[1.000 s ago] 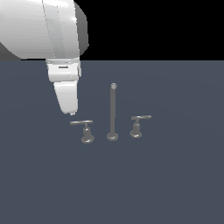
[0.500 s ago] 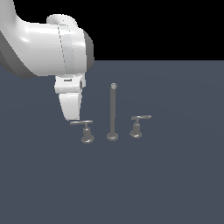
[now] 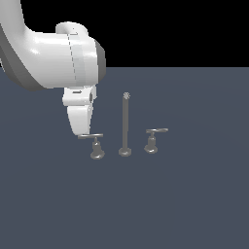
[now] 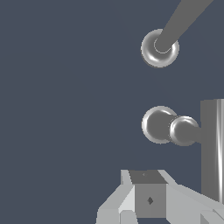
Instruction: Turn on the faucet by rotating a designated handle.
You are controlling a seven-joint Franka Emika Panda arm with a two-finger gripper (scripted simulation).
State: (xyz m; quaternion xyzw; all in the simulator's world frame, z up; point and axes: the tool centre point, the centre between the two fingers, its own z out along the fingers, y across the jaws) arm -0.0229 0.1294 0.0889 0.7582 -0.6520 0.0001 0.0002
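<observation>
The faucet [image 3: 125,127] is a small grey set with a tall thin spout between two lever handles. The designated handle [image 3: 96,145] stands at the exterior view's left, and its long flat lever bar [image 3: 91,136] points left. My gripper [image 3: 80,131] hangs shut with its tip right at the free end of that bar, holding nothing. In the wrist view the fingers [image 4: 148,199] are pressed together beside the lever bar [image 4: 212,148]. The handle's bell base [image 4: 159,124] lies beyond them, and the spout's round base [image 4: 159,48] farther off.
The smaller handle [image 3: 151,144] with the shorter lever stands on the far side of the spout, at the exterior view's right. The set stands on a flat dark grey-blue surface [image 3: 170,204]. My arm's bulky white link [image 3: 63,56] hangs above and to the left of the faucet.
My arm has swung lower and the gripper has come down, so its tip now sits at the end of the left handle's lever. The faucet parts look unmoved.
</observation>
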